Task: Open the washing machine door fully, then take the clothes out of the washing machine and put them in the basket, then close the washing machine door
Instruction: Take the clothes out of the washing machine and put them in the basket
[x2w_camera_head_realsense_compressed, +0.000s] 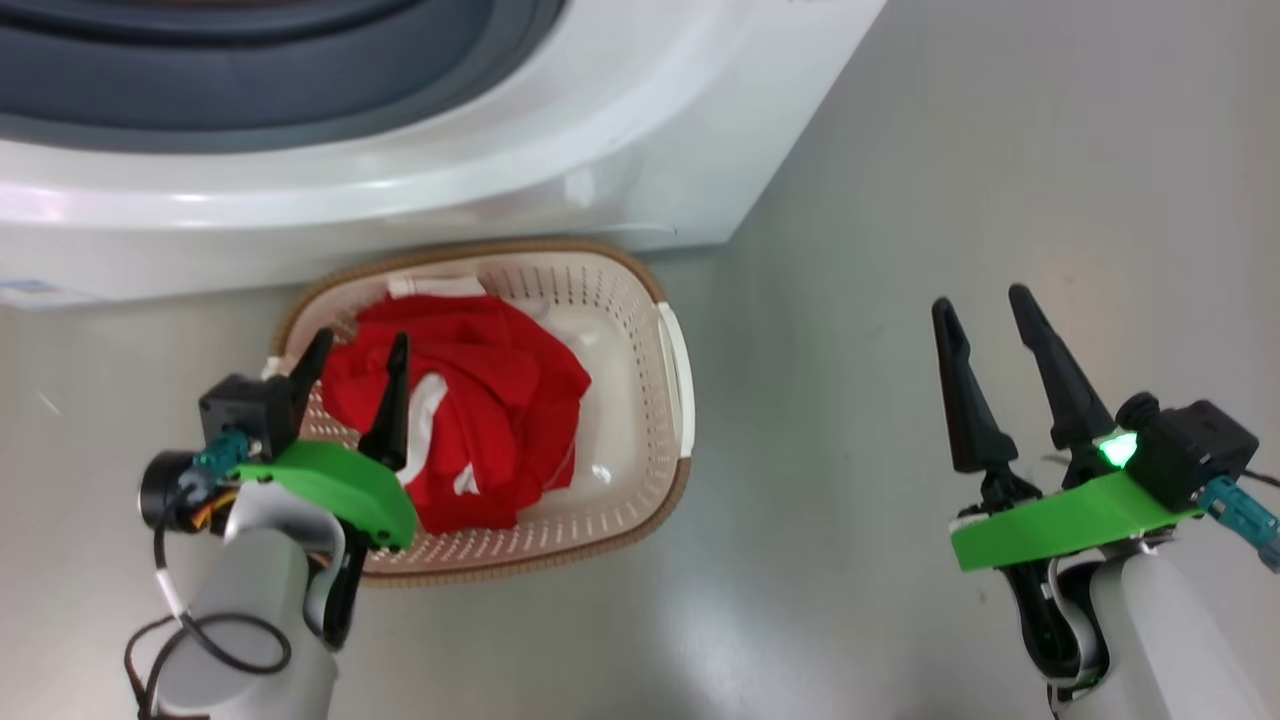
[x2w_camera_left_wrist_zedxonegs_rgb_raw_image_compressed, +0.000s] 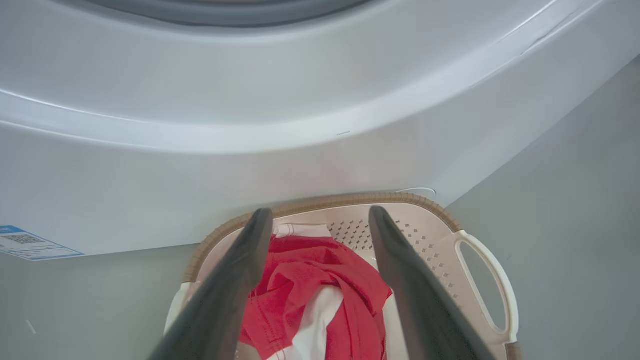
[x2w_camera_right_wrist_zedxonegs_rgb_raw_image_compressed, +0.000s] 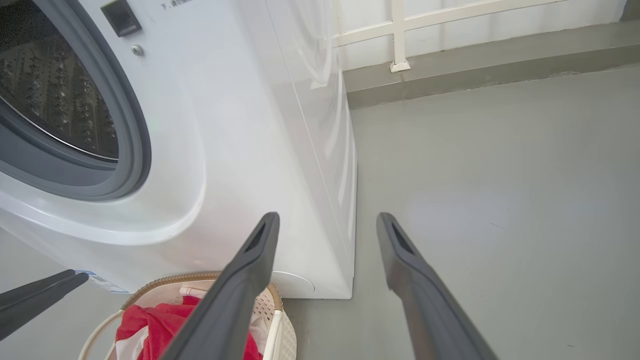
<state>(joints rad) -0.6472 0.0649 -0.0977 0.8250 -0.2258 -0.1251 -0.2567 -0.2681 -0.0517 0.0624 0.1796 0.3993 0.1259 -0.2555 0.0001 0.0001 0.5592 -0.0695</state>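
The fingers (x2w_camera_head_realsense_compressed: 392, 400) of the left gripper (x2w_camera_head_realsense_compressed: 361, 343) stand wide apart over the left part of the basket (x2w_camera_head_realsense_compressed: 665, 330) and grasp nothing. In the left wrist view the clothes (x2w_camera_left_wrist_zedxonegs_rgb_raw_image_compressed: 300, 280) lie loose below and between them, not pinched. The clothes, red with white trim, are heaped inside the basket, toward its left side. The basket stands on the grey floor (x2w_camera_head_realsense_compressed: 850, 500), just in front of the base of the washing machine (x2w_camera_head_realsense_compressed: 600, 150), whose drum (x2w_camera_right_wrist_zedxonegs_rgb_raw_image_compressed: 55, 85) is uncovered in the right wrist view. Further right, the right gripper (x2w_camera_head_realsense_compressed: 980, 300) hovers over bare floor, well apart from the basket, its fingers (x2w_camera_head_realsense_compressed: 965, 400) also spread and empty.

The putting-in step looks finished, so what remains, it seems, is to close the washing machine door. To do this well, the left gripper should first rise straight up with the fingers kept apart, so that no fold of cloth comes up with it. After that, the arm which goes to the door should pass above the basket and not push it.
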